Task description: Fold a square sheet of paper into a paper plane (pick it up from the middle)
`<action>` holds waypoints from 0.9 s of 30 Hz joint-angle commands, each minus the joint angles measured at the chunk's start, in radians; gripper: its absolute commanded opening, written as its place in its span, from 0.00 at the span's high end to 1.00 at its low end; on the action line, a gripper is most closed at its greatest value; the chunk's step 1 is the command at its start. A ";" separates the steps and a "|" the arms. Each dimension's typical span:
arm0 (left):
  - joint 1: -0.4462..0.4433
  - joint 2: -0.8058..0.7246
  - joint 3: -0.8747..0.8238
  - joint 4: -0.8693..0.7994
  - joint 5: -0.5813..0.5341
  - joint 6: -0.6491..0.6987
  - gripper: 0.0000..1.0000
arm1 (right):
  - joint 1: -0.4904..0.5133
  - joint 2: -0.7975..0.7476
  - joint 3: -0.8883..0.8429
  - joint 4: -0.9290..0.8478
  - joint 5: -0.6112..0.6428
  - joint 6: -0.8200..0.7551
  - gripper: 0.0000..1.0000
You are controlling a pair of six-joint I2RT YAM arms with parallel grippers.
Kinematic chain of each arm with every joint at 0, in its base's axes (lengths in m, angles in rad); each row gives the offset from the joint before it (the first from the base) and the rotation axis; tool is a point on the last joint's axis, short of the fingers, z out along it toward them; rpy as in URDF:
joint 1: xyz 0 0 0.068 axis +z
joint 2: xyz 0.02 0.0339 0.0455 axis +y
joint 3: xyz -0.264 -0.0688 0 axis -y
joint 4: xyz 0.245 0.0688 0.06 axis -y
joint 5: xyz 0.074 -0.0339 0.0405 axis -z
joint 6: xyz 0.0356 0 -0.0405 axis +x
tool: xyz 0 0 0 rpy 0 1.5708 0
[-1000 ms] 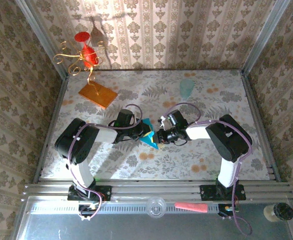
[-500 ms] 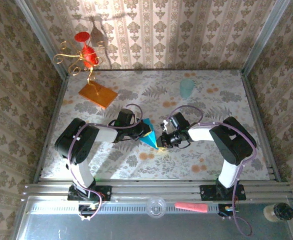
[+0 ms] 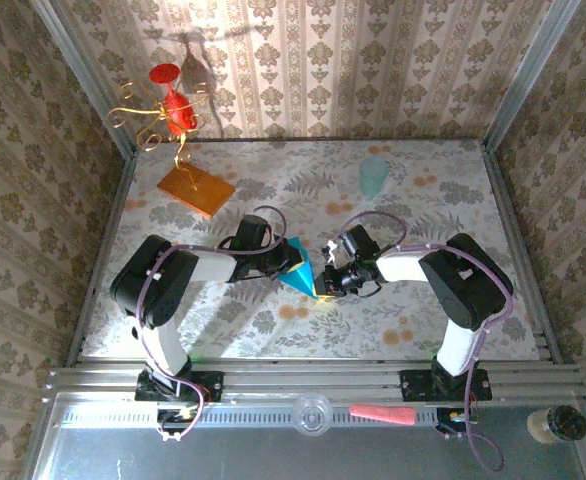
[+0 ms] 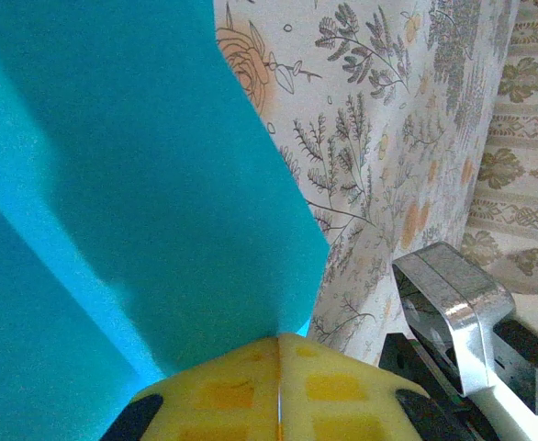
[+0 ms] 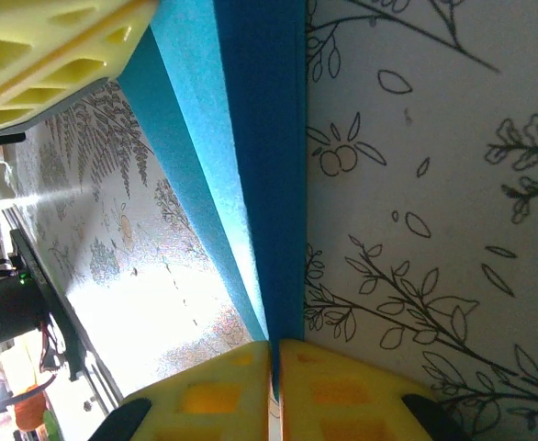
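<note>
Paper (image 3: 299, 270), folded to a long point, is at the middle of the table (image 3: 223, 330), pinched from both sides: left end effector (image 4: 278, 390) pressed shut on its left edge, right end effector (image 5: 274, 390) pressed shut on its right edge near the tip. Its long axis runs far to near between them, both arms equally close. Floral table is flat; slab (image 3: 195, 188) far left and cup (image 3: 373, 176) far right stand well apart.
</note>
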 commanded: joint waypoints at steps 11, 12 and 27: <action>0.038 0.019 0.051 -0.082 -0.004 0.069 0.90 | -0.017 0.041 0.004 -0.137 0.019 0.005 0.86; 0.038 0.023 0.057 -0.085 -0.003 0.073 0.90 | -0.017 0.043 0.006 -0.139 0.017 0.004 0.87; 0.046 0.058 0.093 -0.127 -0.022 0.091 0.92 | -0.022 0.061 0.029 -0.188 0.018 -0.001 0.86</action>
